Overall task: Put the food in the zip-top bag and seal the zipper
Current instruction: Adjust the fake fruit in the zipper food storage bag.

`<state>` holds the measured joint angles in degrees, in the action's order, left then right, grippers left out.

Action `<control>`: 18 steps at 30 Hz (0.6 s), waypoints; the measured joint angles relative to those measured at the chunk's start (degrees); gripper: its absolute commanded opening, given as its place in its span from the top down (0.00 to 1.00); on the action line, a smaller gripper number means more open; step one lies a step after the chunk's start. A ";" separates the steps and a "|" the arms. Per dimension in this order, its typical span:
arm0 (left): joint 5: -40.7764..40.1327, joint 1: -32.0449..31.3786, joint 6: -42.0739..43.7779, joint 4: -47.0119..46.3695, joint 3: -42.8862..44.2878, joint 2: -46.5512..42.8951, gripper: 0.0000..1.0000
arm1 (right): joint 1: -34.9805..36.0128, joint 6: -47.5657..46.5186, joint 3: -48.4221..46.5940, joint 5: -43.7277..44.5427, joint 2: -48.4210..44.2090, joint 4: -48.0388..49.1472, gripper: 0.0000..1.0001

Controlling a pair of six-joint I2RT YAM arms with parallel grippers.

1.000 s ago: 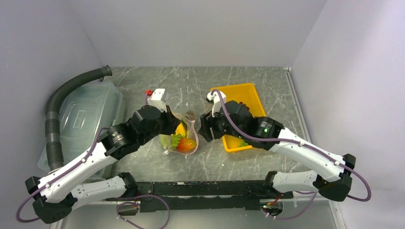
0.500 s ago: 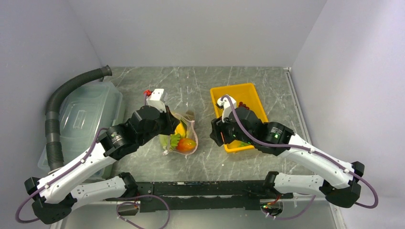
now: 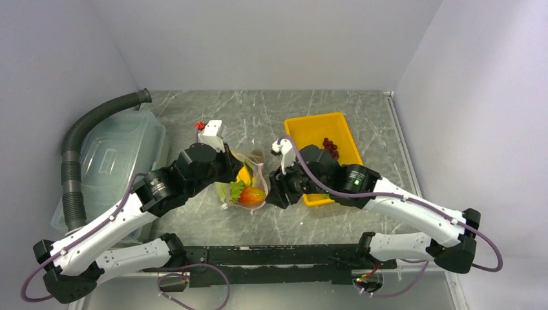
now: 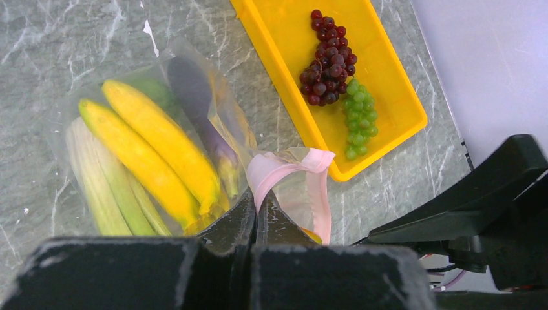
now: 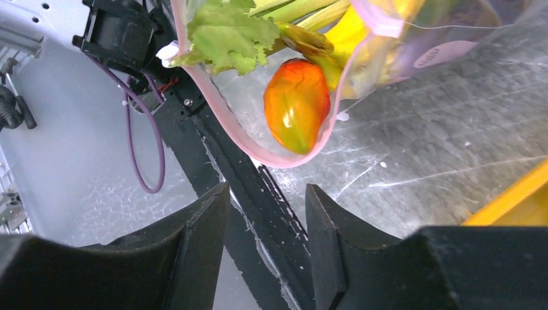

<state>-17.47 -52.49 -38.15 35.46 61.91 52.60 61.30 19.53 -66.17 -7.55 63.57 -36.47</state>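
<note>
The clear zip-top bag [image 3: 246, 178] lies mid-table and holds yellow bananas [image 4: 155, 148], a pale green leek [image 4: 97, 181], a purple eggplant [image 4: 194, 90] and a red-orange fruit [image 5: 296, 103] near its mouth. My left gripper [image 4: 256, 197] is shut on the pink zipper strip [image 4: 291, 165] and holds the mouth up. My right gripper [image 5: 266, 187] is open and empty, well above the table beside the bag's mouth, on its right in the top view [image 3: 274, 190]. Dark grapes [image 4: 328, 58] and green grapes [image 4: 357, 116] lie in the yellow tray [image 4: 388, 64].
The yellow tray [image 3: 310, 126] sits right of the bag, partly under my right arm. A large translucent lidded bin [image 3: 116, 155] and a grey ribbed hose [image 3: 74, 155] fill the left side. The black base rail [image 3: 278, 255] runs along the near edge.
My right gripper swung right over the tray, then came back left and lower, next to the bag's mouth. The left gripper and the bag have not moved.
</note>
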 measured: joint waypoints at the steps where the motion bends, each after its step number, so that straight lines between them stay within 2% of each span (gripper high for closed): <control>1: 0.00 0.00 0.00 0.02 0.00 0.00 1.00 | 0.22 0.00 0.00 -0.09 0.31 0.17 0.46; 8: 0.00 0.00 0.00 0.00 -0.07 0.00 1.00 | 1.55 -0.46 -2.10 -0.28 6.19 1.81 0.37; 18: -0.02 0.00 0.00 0.24 -0.57 -1.14 1.00 | 1.81 -1.46 -5.42 3.65 11.78 2.75 0.35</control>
<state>-17.50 -52.49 -38.15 35.70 61.34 51.46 63.11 18.06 -71.59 -3.90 75.35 -33.71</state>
